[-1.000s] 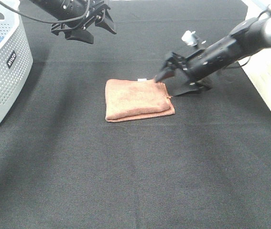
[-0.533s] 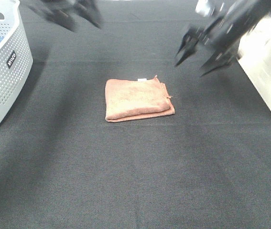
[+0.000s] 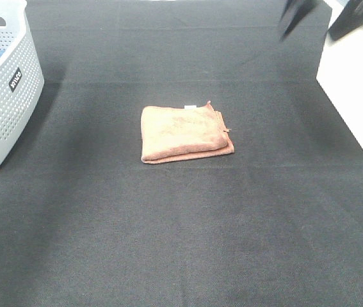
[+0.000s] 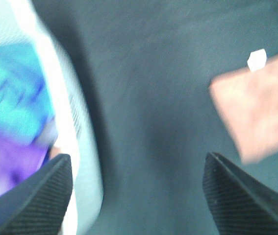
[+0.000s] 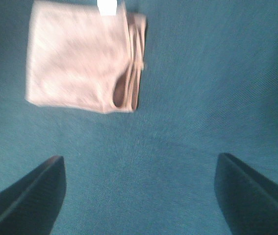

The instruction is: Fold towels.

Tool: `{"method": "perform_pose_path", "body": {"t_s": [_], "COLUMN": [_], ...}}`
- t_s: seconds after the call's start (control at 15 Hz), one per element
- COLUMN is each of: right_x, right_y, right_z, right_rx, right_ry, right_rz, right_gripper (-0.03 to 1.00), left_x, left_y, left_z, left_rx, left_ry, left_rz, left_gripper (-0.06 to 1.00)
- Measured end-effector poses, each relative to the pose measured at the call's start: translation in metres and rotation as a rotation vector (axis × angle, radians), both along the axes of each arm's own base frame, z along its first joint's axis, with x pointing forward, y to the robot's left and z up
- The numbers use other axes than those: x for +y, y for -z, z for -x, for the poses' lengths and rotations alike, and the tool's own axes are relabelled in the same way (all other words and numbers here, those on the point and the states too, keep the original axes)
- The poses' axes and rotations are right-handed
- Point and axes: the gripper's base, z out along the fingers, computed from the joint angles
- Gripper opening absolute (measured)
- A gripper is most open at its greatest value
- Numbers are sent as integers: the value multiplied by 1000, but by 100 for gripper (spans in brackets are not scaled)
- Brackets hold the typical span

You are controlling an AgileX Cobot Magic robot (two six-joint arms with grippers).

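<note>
A folded orange-brown towel (image 3: 184, 133) with a small white tag lies flat on the black cloth in the middle. It also shows in the right wrist view (image 5: 85, 56) and, blurred, in the left wrist view (image 4: 256, 105). My right gripper (image 3: 319, 14) is open and empty, blurred at the top right edge, well above and behind the towel. In its wrist view (image 5: 139, 191) the fingers stand wide apart. My left gripper (image 4: 139, 191) is open and empty, out of the exterior view, above the basket's edge.
A white perforated basket (image 3: 11, 96) at the left edge holds blue and purple cloth (image 4: 11, 132). A white bin (image 3: 360, 96) stands at the right edge. Black cloth (image 3: 181, 230) covers the table.
Both grippers have pulled up and away from the towel. The right one let go of the towel's corner and rose to the top right. The left one left the exterior view.
</note>
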Motion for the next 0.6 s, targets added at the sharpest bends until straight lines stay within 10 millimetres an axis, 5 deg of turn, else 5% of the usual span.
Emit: {"method": "perform_pose_path", "body": {"t_s": [0.13, 0.2, 0.6], "right_x": [-5, -5, -25], "right_y": [-20, -20, -6], "right_z": [34, 34, 171], "right_rx": [-37, -37, -14], "right_ry": [1, 1, 18], "right_rz": [5, 5, 35], "right_gripper": [78, 78, 78], "left_x": [10, 10, 51], "left_y": [5, 5, 42], "left_z": [37, 37, 201], "left_rx": [43, 43, 70], "left_ry": [-16, -16, -51], "left_rz": [-4, -4, 12], "left_gripper": [71, 71, 71]}}
